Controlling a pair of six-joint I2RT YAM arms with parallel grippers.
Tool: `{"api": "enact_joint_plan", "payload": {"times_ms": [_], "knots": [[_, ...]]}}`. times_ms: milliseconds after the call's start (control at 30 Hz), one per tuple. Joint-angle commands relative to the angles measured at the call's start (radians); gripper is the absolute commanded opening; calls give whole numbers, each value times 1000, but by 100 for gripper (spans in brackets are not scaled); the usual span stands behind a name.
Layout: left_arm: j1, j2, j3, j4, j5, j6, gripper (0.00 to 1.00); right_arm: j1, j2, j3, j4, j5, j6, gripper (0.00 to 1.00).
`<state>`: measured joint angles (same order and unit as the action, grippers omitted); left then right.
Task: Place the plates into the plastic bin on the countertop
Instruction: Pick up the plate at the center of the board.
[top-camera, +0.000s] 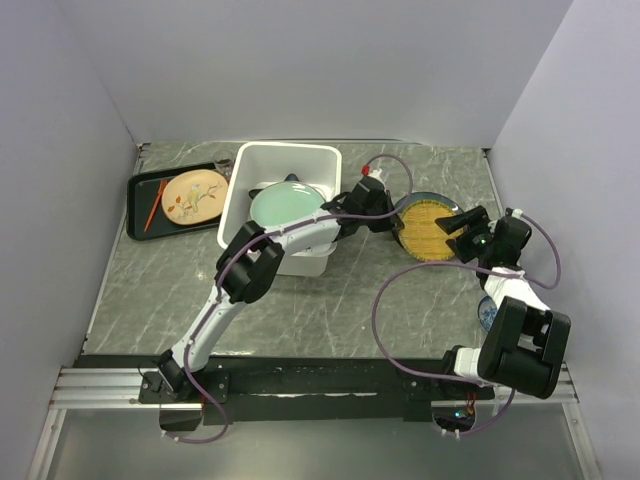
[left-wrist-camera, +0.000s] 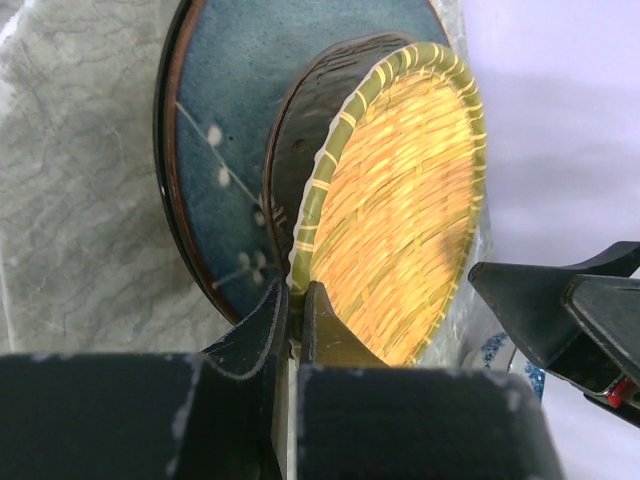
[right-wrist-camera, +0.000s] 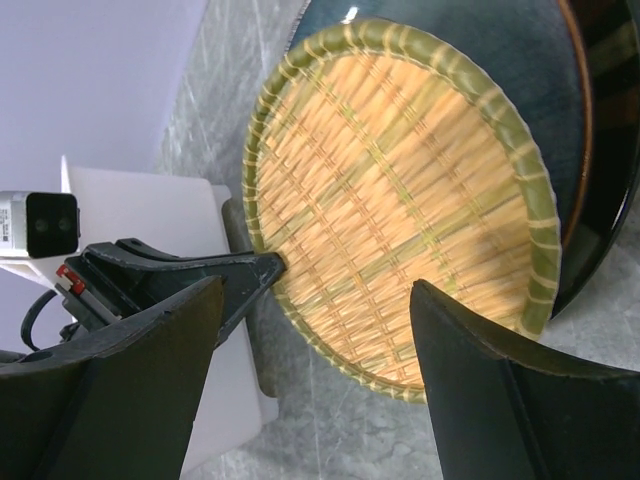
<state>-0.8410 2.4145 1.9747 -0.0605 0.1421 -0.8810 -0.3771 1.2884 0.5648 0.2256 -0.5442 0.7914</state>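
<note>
Your left gripper (top-camera: 391, 217) is clamped on the woven plate (top-camera: 432, 228) at its left rim. The right gripper (top-camera: 464, 236), jaws wide, sits just off the plate's right side, so there's no room to pass there. The left arm (top-camera: 300, 235) lies over the bin (top-camera: 238, 170) at its front-right corner and blocks that way in. The back of the bin is free behind the green plate (top-camera: 285, 205). The worktop (top-camera: 330, 310) is open front-centre apart from a cable loop (top-camera: 378, 300). The right wall (top-camera: 590, 150) is close behind the right arm (top-camera: 520, 340).

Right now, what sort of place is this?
Likely a mock kitchen counter inside a test booth: a marbled stone countertop, a white plastic bin holding a pale green plate, and plain walls around.
</note>
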Motion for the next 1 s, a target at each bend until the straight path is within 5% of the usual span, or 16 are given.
{"api": "enact_joint_plan", "payload": {"times_ms": [0,967], "knots": [[6,-101,-10,1,27,23,1,7,-60,37,-2,-22,-14,83],[52,-301,-73,16,68,25,1,7,-176,76,-71,-48,-31,85]]}}
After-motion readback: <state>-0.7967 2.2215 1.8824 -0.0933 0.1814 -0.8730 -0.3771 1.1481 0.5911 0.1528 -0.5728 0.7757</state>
